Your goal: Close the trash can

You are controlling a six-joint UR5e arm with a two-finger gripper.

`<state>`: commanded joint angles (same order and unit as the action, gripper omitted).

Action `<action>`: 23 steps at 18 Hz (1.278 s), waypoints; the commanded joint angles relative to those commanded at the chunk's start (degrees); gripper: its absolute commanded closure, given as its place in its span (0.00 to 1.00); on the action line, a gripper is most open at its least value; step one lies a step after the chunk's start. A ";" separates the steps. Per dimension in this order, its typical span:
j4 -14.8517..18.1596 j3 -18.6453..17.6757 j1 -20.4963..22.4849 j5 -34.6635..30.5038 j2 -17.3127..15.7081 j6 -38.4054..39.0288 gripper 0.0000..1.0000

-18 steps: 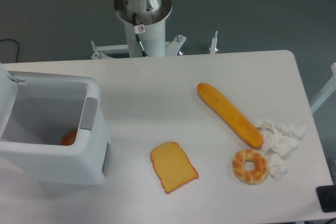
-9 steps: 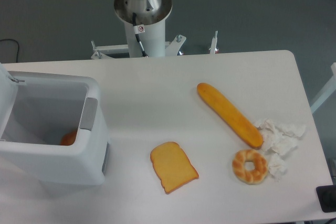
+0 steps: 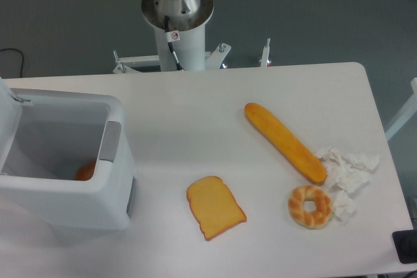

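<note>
A: What did the fixed camera above the table show?

B: A large white boxy plastic trash can with rounded corners stood at the left end of the white table. It was open: its flat white lid stood raised at the can's left side, partly cut off by the picture edge. A grey latch tab sat on the can's right rim. Inside, low down, a small orange object was partly visible.

A: And around the trash can?

B: To its right, near the front, lay a tan slice of toast. Farther right was a long orange-yellow baguette, lying diagonally. Just beyond the baguette's lower end sat a ring-shaped glazed doughnut, touching a heap of crumpled white paper.

A: The arm?

B: Only the robot's silver-and-white base column showed, behind the table and up to the right of the trash can. The gripper was out of frame, so I cannot tell how its fingers were set.
</note>
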<state>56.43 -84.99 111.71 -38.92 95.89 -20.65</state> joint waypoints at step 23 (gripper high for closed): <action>0.09 -5.10 12.73 -7.57 -1.58 -2.55 0.00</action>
<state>56.51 -90.09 124.44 -46.49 94.31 -23.20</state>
